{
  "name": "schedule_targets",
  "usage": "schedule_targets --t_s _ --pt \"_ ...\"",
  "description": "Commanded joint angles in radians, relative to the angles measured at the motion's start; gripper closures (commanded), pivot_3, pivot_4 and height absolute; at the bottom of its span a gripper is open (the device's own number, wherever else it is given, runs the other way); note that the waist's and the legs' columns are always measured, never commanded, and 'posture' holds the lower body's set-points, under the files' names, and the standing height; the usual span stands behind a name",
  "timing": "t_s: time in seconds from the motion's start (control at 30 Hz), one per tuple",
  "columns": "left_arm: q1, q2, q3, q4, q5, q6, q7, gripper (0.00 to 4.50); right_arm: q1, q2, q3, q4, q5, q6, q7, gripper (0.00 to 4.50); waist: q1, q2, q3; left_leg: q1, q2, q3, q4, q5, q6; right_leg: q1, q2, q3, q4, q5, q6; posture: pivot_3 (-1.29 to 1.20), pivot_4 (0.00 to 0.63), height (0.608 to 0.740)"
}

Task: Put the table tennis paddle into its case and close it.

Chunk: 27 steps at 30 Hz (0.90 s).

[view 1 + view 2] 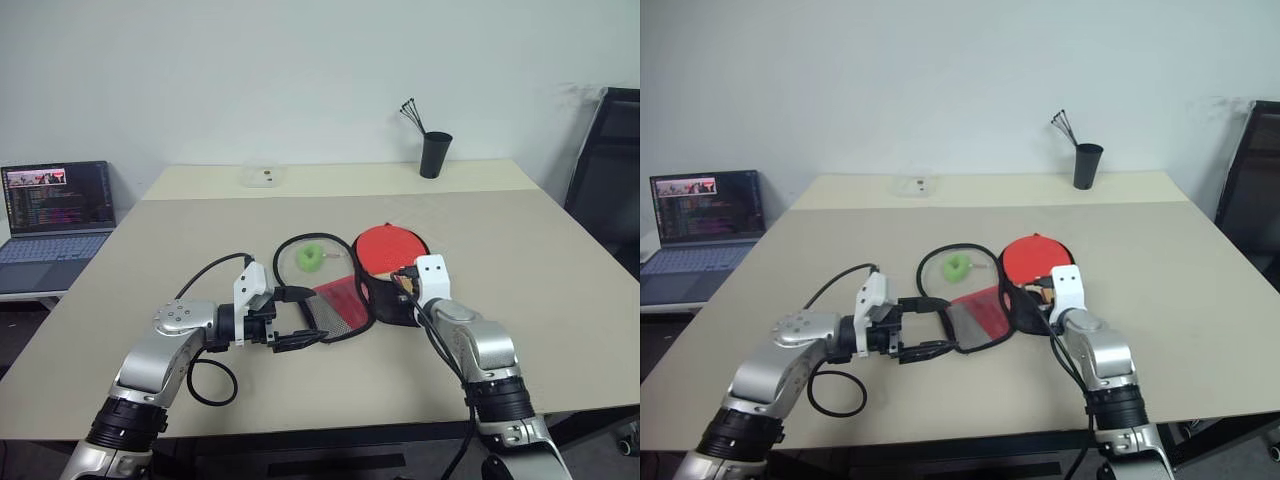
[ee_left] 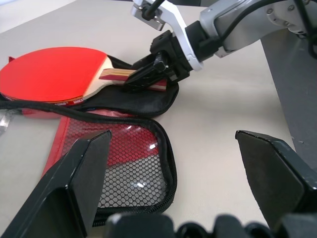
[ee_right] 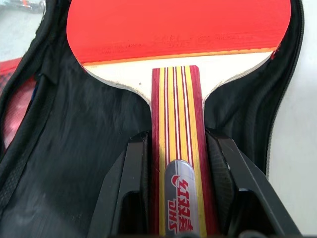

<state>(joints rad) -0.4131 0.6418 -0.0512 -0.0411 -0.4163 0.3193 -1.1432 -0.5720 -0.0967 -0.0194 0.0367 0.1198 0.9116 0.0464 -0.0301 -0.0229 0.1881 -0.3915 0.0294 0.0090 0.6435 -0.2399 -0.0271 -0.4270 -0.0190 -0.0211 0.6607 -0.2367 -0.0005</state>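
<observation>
My right gripper (image 3: 179,198) clamps the paddle (image 2: 54,72) by its handle, the bat lying on the open case (image 2: 133,101) so it can be seated; left gripper (image 1: 296,318) waits wide open beside the flap.

On the counter (image 1: 520,260) the case (image 1: 345,300) lies open, its flap spread to the robot's left. The table tennis paddle (image 1: 390,246) lies in its right half, handle toward the robot, between the right claw's (image 3: 179,198) fingers. The left claw (image 1: 296,322) sits just left of the flap. A cup (image 1: 434,154) stands at the far edge; a laptop (image 1: 55,225) lies beyond the counter's left side
</observation>
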Motion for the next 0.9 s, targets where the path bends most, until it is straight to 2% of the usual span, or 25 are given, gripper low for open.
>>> schedule_targets --t_s 0.03,0.33,0.53,0.67,0.73,0.8,0.9 --pt "-0.007 0.008 0.029 -0.031 -0.013 -0.01 0.003 0.11 0.016 0.01 -0.014 -0.066 0.006 0.034 -0.011 3.26 0.0 0.0 0.0 0.0 0.0 0.0 0.0 0.0 0.0 0.0 0.0 0.0 0.0 0.0 0.0 0.0 0.15 0.74" --pt "-0.012 0.004 0.026 -0.021 -0.011 -0.015 0.0 0.11 0.019 0.037 -0.027 -0.072 0.013 0.045 -0.02 3.26 0.0 0.0 0.0 0.0 0.0 0.0 0.0 0.0 0.0 0.0 0.0 0.0 0.0 0.0 0.0 0.0 0.15 0.74" --pt "-0.007 0.002 0.027 -0.023 -0.008 -0.02 0.005 0.11 0.016 0.051 -0.028 -0.095 0.017 0.042 -0.022 1.23 0.0 0.0 0.0 0.0 0.0 0.0 0.0 0.0 0.0 0.0 0.0 0.0 0.0 0.0 0.0 0.0 0.15 0.74" --pt "0.0 0.003 0.03 -0.021 -0.002 -0.026 0.015 0.11 0.024 0.032 -0.013 -0.141 0.042 0.038 0.028 0.02 0.0 0.0 0.0 0.0 0.0 0.0 0.0 0.0 0.0 0.0 0.0 0.0 0.0 0.0 0.0 0.0 0.15 0.74" --pt "0.004 0.002 0.037 -0.018 0.002 -0.031 0.03 0.11 0.027 0.014 -0.012 -0.187 0.082 0.046 0.089 0.02 0.0 0.0 0.0 0.0 0.0 0.0 0.0 0.0 0.0 0.0 0.0 0.0 0.0 0.0 0.0 0.0 0.15 0.74" --pt "0.01 -0.001 0.048 0.0 0.015 -0.043 0.06 0.11 0.032 -0.035 0.006 -0.275 0.165 0.088 0.212 0.02 0.0 0.0 0.0 -0.001 0.0 -0.001 0.0 0.0 0.0 0.0 0.0 0.0 -0.001 0.0 0.0 0.0 0.15 0.74" --pt "0.029 -0.01 0.068 0.039 0.041 -0.075 0.114 0.11 0.039 -0.156 0.002 -0.407 0.304 0.169 0.389 0.02 0.0 0.0 0.0 0.0 0.0 -0.001 0.0 0.0 0.0 0.0 0.0 -0.001 -0.001 0.0 0.0 0.0 0.15 0.74"
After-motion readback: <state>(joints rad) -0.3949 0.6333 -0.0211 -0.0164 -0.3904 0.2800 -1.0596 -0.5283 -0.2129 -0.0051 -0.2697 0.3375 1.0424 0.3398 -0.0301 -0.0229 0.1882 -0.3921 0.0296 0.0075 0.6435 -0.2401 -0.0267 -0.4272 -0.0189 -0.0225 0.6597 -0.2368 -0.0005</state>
